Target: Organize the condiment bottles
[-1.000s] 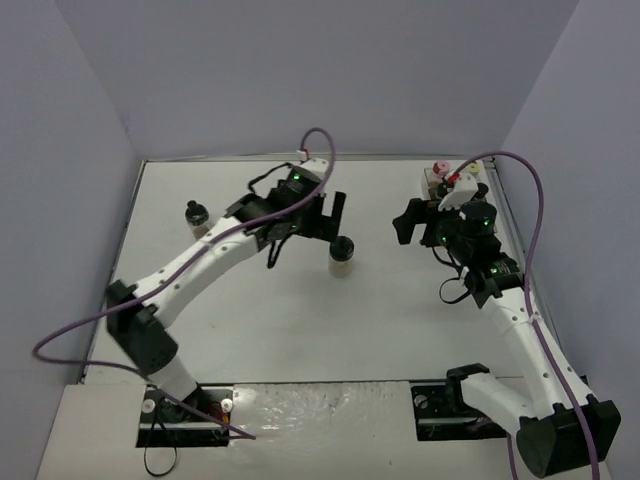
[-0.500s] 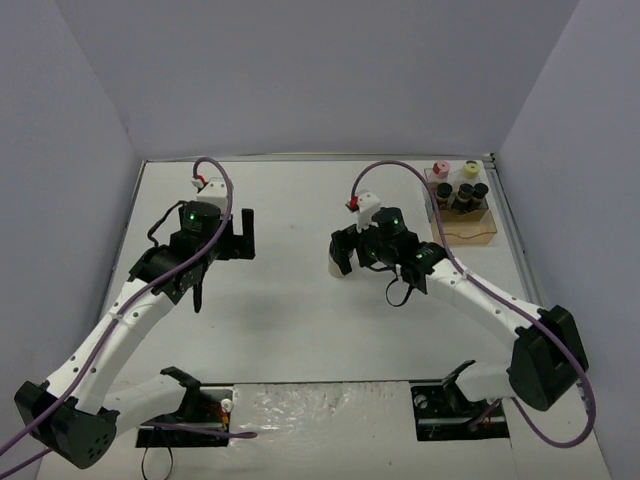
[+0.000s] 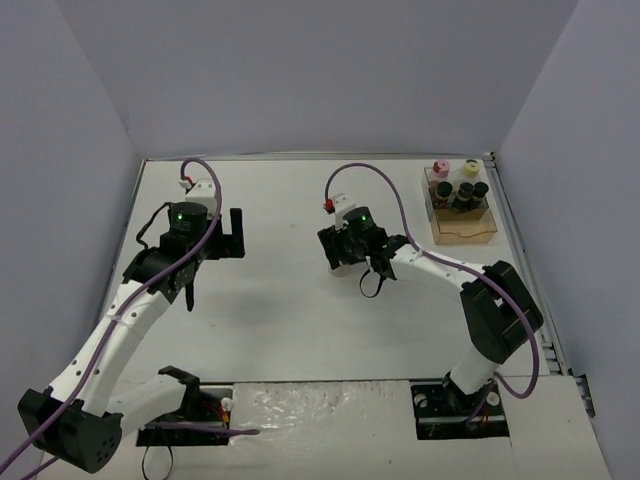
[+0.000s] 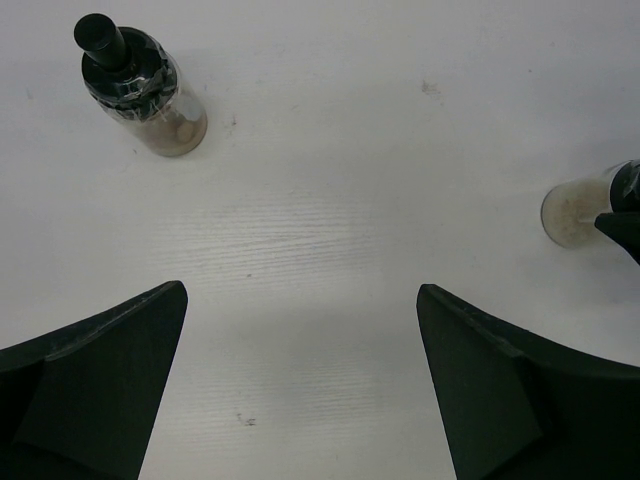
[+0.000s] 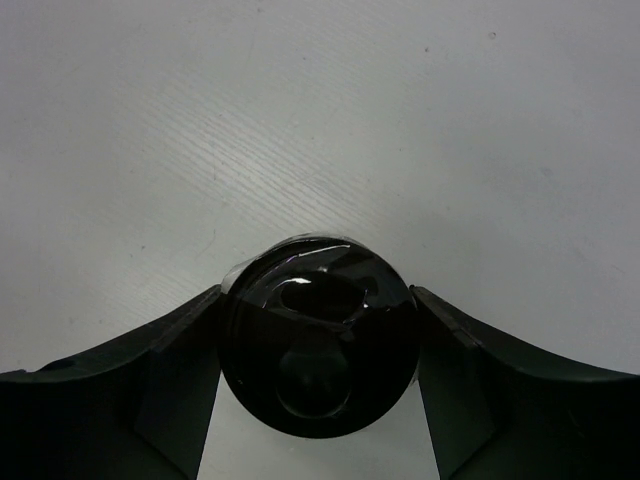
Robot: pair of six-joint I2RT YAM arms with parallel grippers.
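Between the fingers of the right gripper (image 5: 318, 300), mid-table and left of the tray (image 3: 466, 232), a black-capped bottle (image 5: 320, 365) is pinched on both sides; whether it is clear of the surface I cannot tell. The step looks like carrying it to the tray, where five bottles (image 3: 460, 190) crowd the back (pink and pale-yellow caps rearmost), so the next move needs the free front. Meanwhile the left gripper (image 4: 302, 290) gapes wide, empty, with another bottle (image 4: 140, 85) standing ahead. Beneath lies a white table (image 3: 280, 190), with plain pale walls (image 3: 300, 70) around.
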